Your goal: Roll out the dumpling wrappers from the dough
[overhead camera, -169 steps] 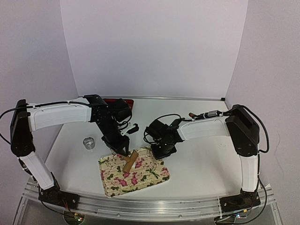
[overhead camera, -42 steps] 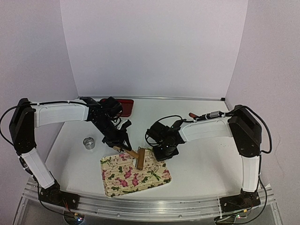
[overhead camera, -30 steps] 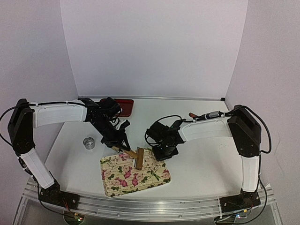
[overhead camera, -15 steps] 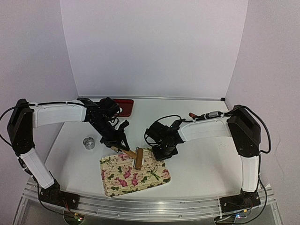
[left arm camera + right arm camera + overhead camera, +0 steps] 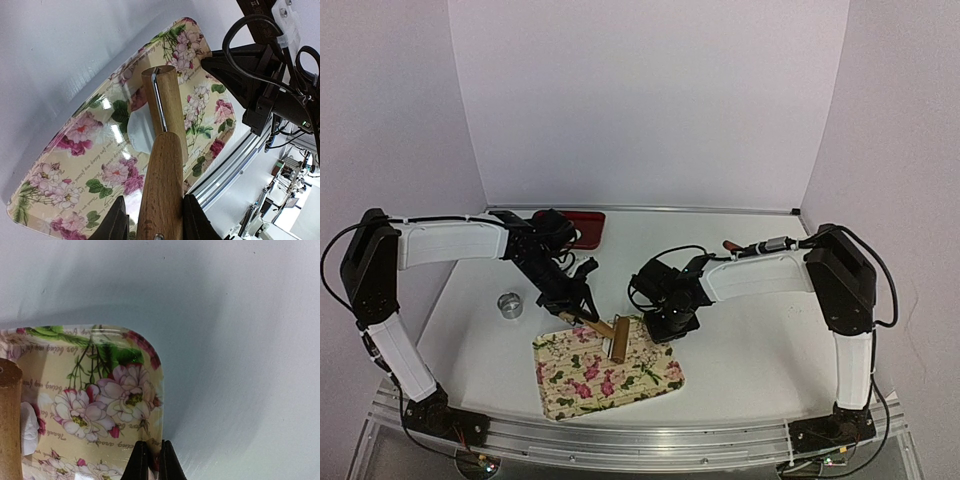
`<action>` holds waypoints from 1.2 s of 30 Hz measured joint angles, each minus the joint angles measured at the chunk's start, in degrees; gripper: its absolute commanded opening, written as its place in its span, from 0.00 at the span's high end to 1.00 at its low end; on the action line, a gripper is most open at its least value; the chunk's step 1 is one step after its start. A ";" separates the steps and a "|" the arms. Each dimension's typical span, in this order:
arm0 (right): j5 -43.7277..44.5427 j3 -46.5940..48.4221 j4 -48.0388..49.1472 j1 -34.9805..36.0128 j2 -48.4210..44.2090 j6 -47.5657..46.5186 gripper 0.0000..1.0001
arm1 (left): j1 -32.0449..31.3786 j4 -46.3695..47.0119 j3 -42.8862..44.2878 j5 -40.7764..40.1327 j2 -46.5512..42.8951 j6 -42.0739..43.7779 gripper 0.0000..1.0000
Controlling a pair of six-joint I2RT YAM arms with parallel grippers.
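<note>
A floral tray [image 5: 650, 378] lies at the table's front middle. My left gripper [image 5: 572, 314] is shut on the wooden handle [image 5: 162, 190] of a small roller [image 5: 616, 338]. The roller's head [image 5: 167, 107] rests on a white lump of dough [image 5: 139, 134] in the tray's far half. No separate round wrapper disc shows. My right gripper [image 5: 665, 325] is shut on the tray's far right rim [image 5: 159, 390]. In the right wrist view the gripper [image 5: 149, 460] pinches that rim, with the roller's end [image 5: 10, 415] and the dough [image 5: 29, 422] at the left edge.
A metal ring cutter [image 5: 510, 304] stands on the table left of the tray. A dark red tray [image 5: 582, 228] lies at the back by the wall. The right arm's black wrist and cables [image 5: 260, 85] hang close beyond the tray's far corner.
Over the last five seconds the left gripper lowered and laid the roller's head onto the tray. In the last second almost nothing moved. The right gripper has kept its hold on the rim.
</note>
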 measured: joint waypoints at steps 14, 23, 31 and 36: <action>0.03 -0.01 0.05 0.02 0.00 0.00 1.00 | -0.23 6.70 -2.58 3.76 1.59 0.64 1.00; 0.21 0.00 0.76 0.22 0.13 0.26 1.00 | -0.75 8.75 -3.08 4.64 2.79 0.96 1.00; 0.20 0.00 1.29 0.30 0.13 0.44 1.00 | -0.85 4.66 -2.85 1.27 -0.27 1.67 1.00; 0.38 0.24 1.48 0.48 0.13 0.44 1.00 | -0.79 -0.44 -2.31 -1.59 -5.01 0.15 1.00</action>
